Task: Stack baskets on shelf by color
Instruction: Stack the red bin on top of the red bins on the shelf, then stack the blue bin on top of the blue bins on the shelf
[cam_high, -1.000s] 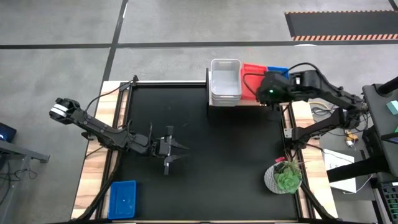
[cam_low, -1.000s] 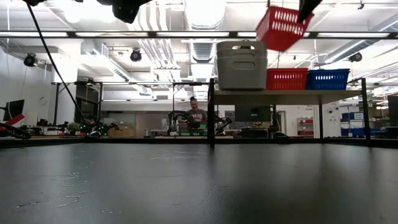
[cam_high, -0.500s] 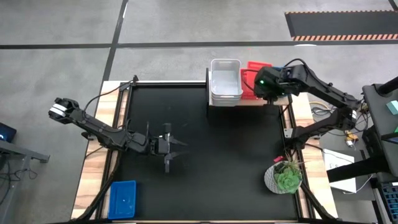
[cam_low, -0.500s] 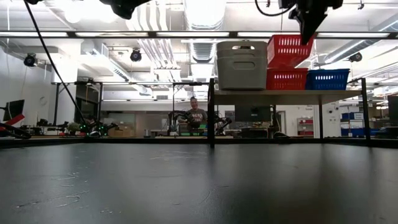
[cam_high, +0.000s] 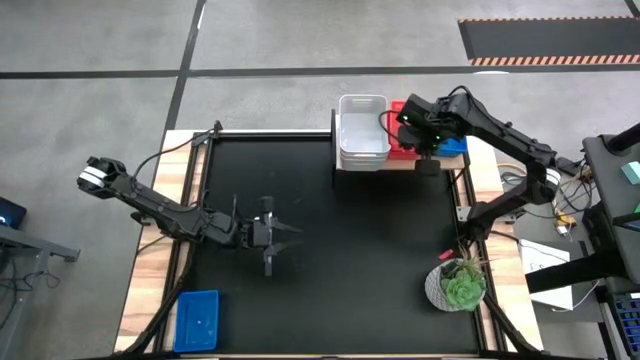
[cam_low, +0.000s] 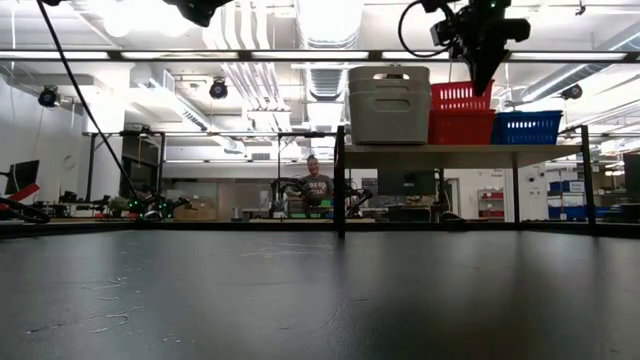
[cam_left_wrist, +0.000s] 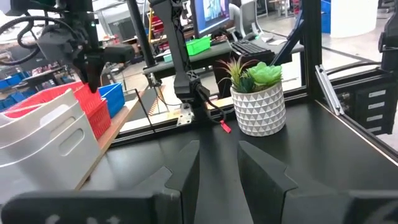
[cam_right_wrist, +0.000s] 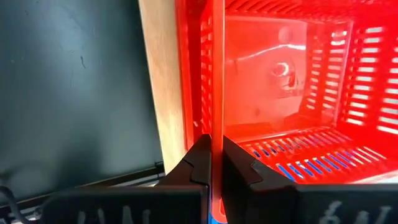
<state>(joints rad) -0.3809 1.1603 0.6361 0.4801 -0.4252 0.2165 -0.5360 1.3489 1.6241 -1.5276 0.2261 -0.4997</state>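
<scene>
While over shelf (cam_low: 460, 152), red basket (cam_right_wrist: 292, 93) in right hand (cam_right_wrist: 211, 165)

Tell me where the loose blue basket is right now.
In the high view the blue basket lies on the black table's near left corner, by the wooden edge, far from the shelf and nearest the left hand.

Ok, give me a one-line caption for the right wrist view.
Right gripper clamps the wall of a red basket, lowering it onto the shelf.
</scene>
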